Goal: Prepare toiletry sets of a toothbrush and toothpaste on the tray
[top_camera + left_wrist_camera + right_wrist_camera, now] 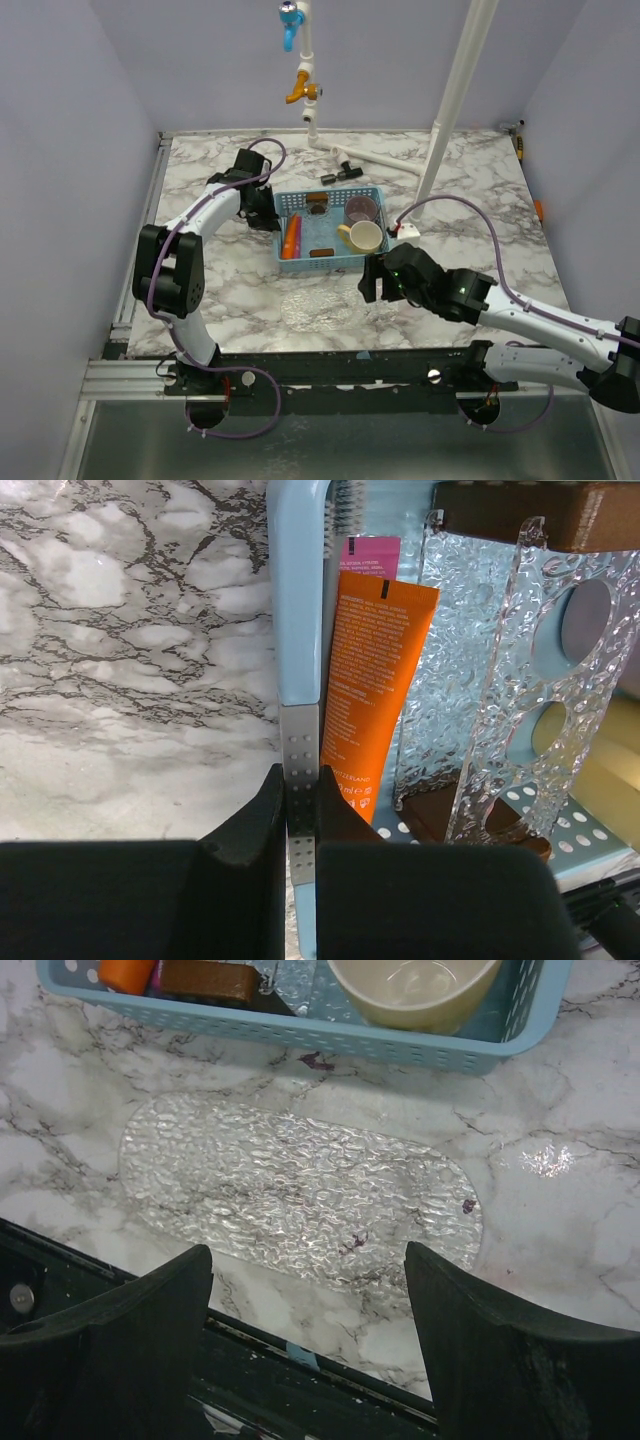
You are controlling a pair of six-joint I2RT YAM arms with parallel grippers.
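In the left wrist view, my left gripper [300, 780] is shut at the basket's pale blue rim, beside the grey toothbrush [298, 630], whose bristles point away at the top. The orange toothpaste [375, 670] lies right beside it in the blue basket [330, 262]. From above, my left gripper [262, 208] is at the basket's left edge, with the toothpaste [291, 238] just inside. The clear textured oval tray [300, 1185] lies on the marble in front of the basket, with nothing on it. My right gripper [310, 1290] hovers open over the tray's near edge, holding nothing.
The basket also holds a yellow cup [364, 237], a purple cup [361, 209] and a clear holder with round holes [520, 680] on a brown base. A black fitting [340, 175] and a slanted white pipe [455, 95] stand behind the basket. The table's front rail [330, 1360] lies just below the tray.
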